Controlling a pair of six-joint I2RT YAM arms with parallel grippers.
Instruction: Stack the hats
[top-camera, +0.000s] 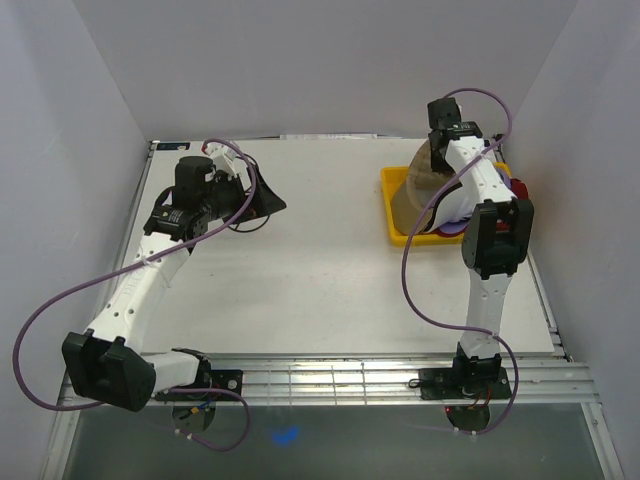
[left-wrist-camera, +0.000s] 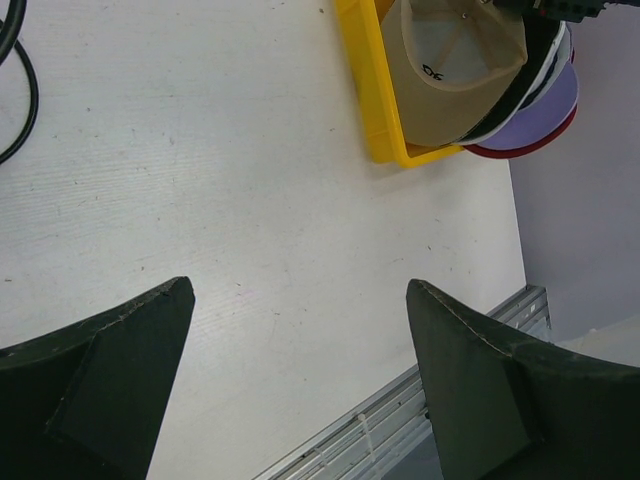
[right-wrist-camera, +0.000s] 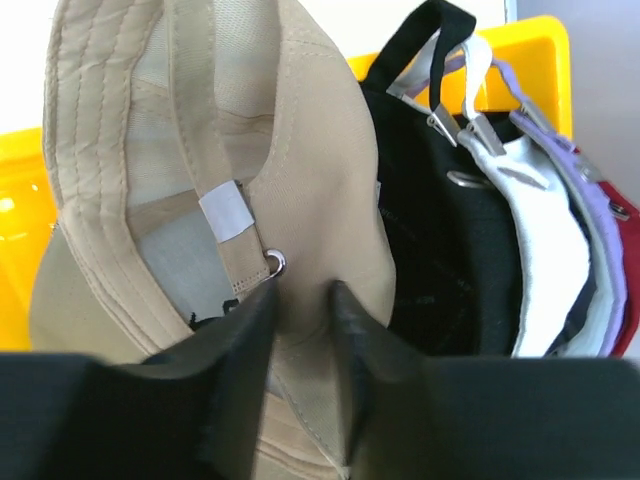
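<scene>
The tan hat is pinched at its back fabric by my right gripper, whose jaws are shut on it over the yellow tray. Behind it the black hat, white hat, purple hat and red hat sit nested on edge in the tray. In the top view the tan hat shows beside my right gripper. The left wrist view shows the tan hat on the stack. My left gripper is open and empty above the table at the back left.
The yellow tray stands at the back right, close to the right wall. Purple cables loop beside both arms. A metal rail runs along the table's near edge.
</scene>
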